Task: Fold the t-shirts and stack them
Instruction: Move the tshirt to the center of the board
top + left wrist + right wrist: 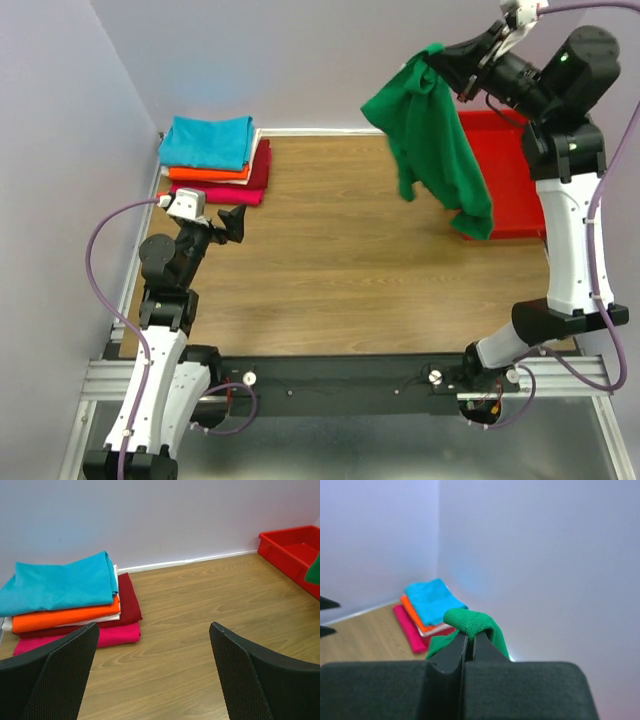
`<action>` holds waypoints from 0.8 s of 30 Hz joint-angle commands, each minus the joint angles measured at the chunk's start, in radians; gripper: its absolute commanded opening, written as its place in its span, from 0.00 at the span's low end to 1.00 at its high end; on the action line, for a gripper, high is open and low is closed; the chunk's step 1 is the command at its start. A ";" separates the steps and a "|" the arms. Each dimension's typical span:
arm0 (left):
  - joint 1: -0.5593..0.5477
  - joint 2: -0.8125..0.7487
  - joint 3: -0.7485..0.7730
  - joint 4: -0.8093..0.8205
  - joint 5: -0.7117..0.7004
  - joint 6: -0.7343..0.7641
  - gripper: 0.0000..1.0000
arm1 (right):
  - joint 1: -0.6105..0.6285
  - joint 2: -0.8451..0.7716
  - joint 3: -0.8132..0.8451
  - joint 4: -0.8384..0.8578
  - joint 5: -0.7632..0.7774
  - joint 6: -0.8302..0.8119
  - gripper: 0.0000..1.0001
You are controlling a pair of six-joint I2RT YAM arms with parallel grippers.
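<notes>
A green t-shirt [435, 135] hangs in the air at the back right, its lower end over the red tray. My right gripper [440, 58] is shut on its ribbed edge [470, 622], high above the table. A pile of folded t-shirts [212, 160] lies in the far left corner: turquoise [60, 582] on top, then orange [65, 617], dark red [129, 602] and magenta [117, 634]. My left gripper [236, 222] stands open and empty, well above the table just right of the pile's near end, its fingers [60, 675] spread wide.
A red plastic tray [510, 170] sits at the back right against the wall, seen also in the left wrist view as the tray [292, 550]. Walls close the table at the back and left. Bare wooden tabletop [340, 260] lies between pile and tray.
</notes>
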 commanded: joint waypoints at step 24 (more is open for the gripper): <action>-0.022 -0.028 -0.020 0.036 0.106 0.024 0.98 | -0.008 -0.039 -0.842 0.130 0.394 -0.035 0.14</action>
